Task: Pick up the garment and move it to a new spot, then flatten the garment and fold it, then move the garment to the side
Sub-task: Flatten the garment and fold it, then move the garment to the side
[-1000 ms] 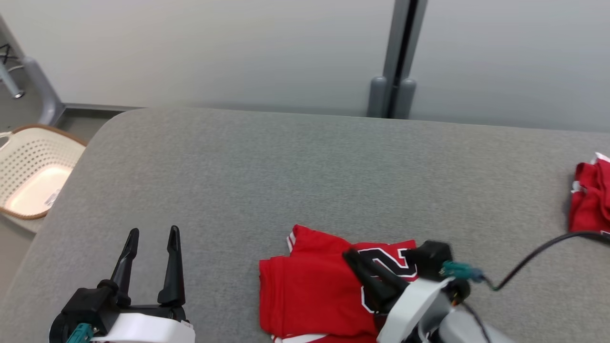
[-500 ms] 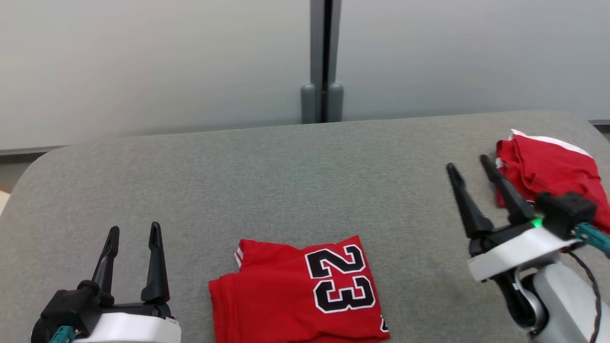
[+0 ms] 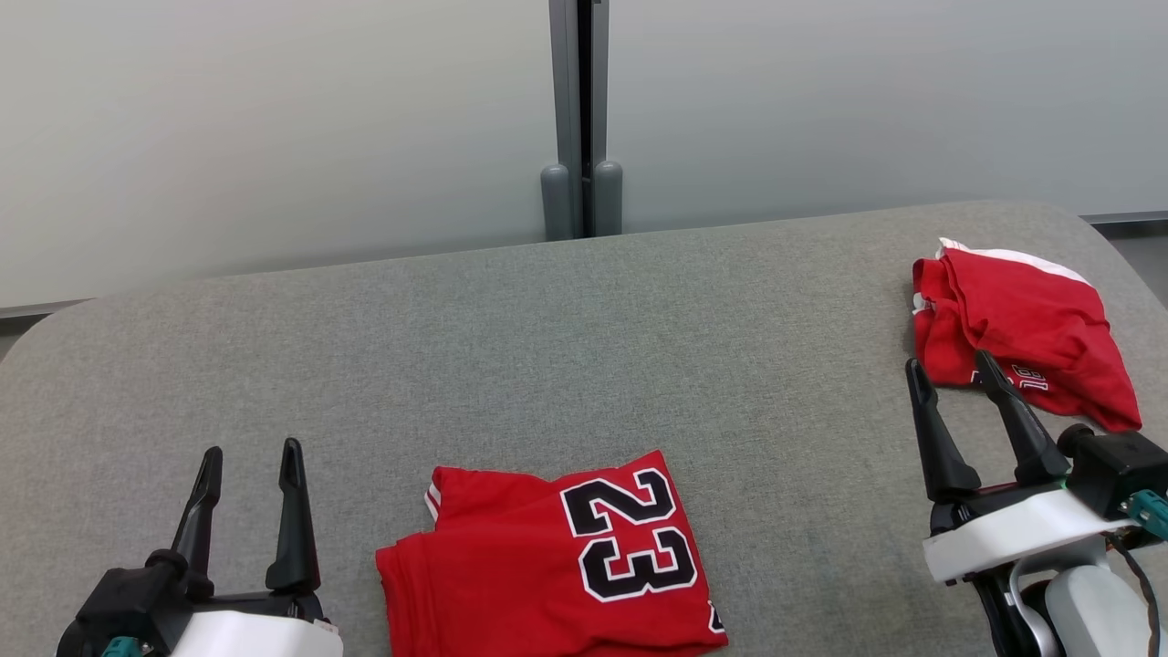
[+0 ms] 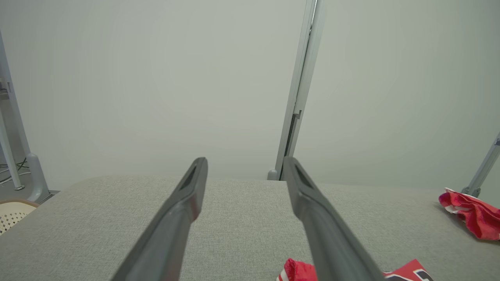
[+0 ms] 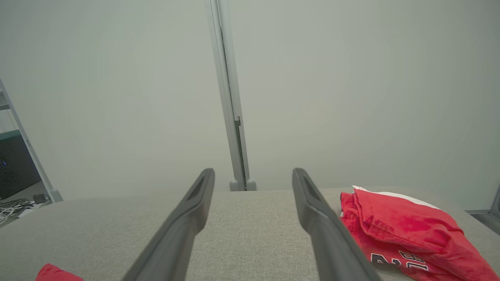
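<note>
A red garment (image 3: 511, 584) with a black "23" lies folded flat on the grey padded table (image 3: 584, 347), near the front edge between my arms. Its edge also peeks in at the bottom of the left wrist view (image 4: 297, 272) and the right wrist view (image 5: 54, 274). My left gripper (image 3: 252, 450) stands open to its left, holding nothing (image 4: 245, 160). My right gripper (image 3: 949, 363) is open at the lower right, fingertips just short of a second, crumpled red garment (image 3: 1013, 319), which lies right of its fingers (image 5: 398, 226).
A grey post (image 3: 579, 119) splits the pale wall behind the table. The table's rounded right corner lies just past the crumpled garment (image 4: 472, 214). A cream perforated basket (image 4: 11, 212) sits off the table's left end.
The head camera has swung right. My right gripper left its place over the folded garment, opened and moved right to the crumpled one. The left gripper has stayed open in place.
</note>
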